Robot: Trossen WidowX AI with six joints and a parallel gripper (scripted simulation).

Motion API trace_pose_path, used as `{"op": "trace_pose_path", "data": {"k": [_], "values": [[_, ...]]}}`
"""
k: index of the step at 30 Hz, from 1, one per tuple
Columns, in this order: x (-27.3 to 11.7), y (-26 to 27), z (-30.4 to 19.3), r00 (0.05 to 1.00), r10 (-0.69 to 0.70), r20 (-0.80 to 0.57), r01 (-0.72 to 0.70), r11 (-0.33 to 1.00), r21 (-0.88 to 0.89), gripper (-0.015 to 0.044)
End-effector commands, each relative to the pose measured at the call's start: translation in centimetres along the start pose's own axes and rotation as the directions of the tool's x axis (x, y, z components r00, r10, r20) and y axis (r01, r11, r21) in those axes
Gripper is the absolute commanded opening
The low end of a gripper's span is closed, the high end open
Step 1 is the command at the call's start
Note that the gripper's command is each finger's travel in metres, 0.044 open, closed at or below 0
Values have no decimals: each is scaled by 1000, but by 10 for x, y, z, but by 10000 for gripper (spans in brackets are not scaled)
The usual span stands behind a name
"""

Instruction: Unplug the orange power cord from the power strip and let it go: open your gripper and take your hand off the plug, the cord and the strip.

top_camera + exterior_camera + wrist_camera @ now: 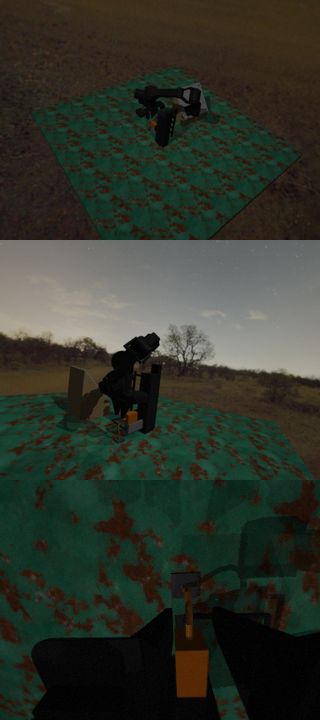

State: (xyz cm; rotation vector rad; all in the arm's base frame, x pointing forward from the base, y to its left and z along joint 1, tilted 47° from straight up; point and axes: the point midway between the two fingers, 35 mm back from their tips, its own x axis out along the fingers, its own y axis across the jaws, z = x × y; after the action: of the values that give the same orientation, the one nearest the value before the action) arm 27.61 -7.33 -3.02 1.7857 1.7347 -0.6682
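On the green, rust-blotched table (206, 446), the grey power strip (134, 426) lies at the foot of a tall black stand (151, 400). The orange plug (131, 416) sits upright on top of the strip, and as far as we can see from the exterior view it is seated in it. The orange cord (119, 429) curves from the plug down to a small dark block (118, 440) on the table in front of the strip.

In the wrist view we see the plug (192, 672) between the two dark fingers of the gripper (191, 611), with the cord (188, 612) running on past the fingertips toward the block (185, 582). The fingers stand partly spread around the plug rather than pinching it. One finger lies right along the plug's side, and a thin dark gap shows on the other side.

From the top view the arm reaches out from its base plate and bends down over the plug (153, 124), just beside the stand. A tan wedge (77, 392) stands behind the arm.
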Motion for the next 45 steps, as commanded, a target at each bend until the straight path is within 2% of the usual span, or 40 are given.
{"op": "trace_pose_path", "data": {"k": [1,14,45], "values": [[1,0,-1,1000,0,-3,0,1000,0,160],[-6,0,-3,1000,5,-9,-5,1000,13,160],[-6,-1,-47,1000,4,-11,-4,1000,14,160]]}}
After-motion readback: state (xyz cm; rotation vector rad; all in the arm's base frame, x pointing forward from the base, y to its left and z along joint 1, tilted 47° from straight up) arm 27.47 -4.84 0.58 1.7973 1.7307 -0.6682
